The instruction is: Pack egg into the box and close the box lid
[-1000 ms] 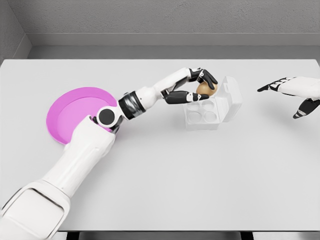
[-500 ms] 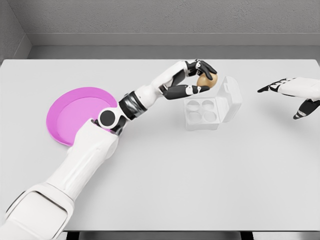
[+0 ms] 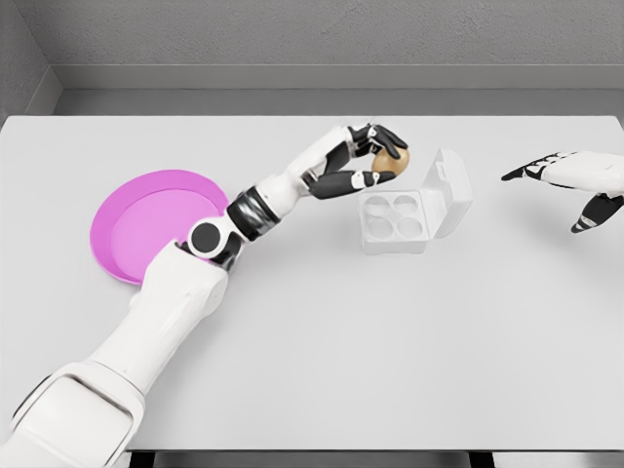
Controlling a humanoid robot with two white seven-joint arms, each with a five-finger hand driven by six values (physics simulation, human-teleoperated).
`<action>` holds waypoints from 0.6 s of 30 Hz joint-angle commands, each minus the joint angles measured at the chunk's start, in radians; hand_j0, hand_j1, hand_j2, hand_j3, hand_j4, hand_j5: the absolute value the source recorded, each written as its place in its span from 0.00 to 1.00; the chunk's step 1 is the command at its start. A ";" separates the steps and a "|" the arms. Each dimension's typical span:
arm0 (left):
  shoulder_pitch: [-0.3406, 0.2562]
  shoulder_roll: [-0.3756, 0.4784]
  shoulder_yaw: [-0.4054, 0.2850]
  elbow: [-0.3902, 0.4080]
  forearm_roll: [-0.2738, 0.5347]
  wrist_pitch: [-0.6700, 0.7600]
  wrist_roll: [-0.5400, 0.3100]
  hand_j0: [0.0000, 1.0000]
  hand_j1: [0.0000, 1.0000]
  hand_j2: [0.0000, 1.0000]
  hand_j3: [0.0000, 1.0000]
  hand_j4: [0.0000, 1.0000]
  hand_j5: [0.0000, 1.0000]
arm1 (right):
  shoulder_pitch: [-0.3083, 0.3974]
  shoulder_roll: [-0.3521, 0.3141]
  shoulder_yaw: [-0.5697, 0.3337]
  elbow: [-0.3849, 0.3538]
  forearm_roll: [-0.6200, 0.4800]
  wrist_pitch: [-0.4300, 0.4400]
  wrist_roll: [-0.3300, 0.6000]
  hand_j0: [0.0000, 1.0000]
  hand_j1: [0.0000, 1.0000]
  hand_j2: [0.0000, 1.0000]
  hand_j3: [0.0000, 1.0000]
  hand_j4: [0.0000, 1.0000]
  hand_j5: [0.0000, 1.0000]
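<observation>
My left hand (image 3: pixel 375 156) is shut on a brown egg (image 3: pixel 391 163), holding it in the air just above and behind the far left corner of the box. The white egg box (image 3: pixel 395 220) sits open on the table, all its cups bare, with its lid (image 3: pixel 449 192) tilted up on the right side. My right hand (image 3: pixel 570 185) hovers open at the far right edge, apart from the box.
A pink plate (image 3: pixel 146 222) lies on the left of the white table (image 3: pixel 390 341), partly behind my left elbow. A grey wall runs along the table's far edge.
The left hand has lifted the egg up and drawn it back to the left, away from the box cups. The right hand has stayed still.
</observation>
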 commanded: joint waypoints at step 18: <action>0.018 0.000 -0.014 0.038 -0.009 0.001 0.000 0.42 0.42 0.42 0.42 0.42 0.42 | 0.000 -0.001 -0.001 0.000 -0.004 0.002 0.000 1.00 1.00 1.00 1.00 1.00 1.00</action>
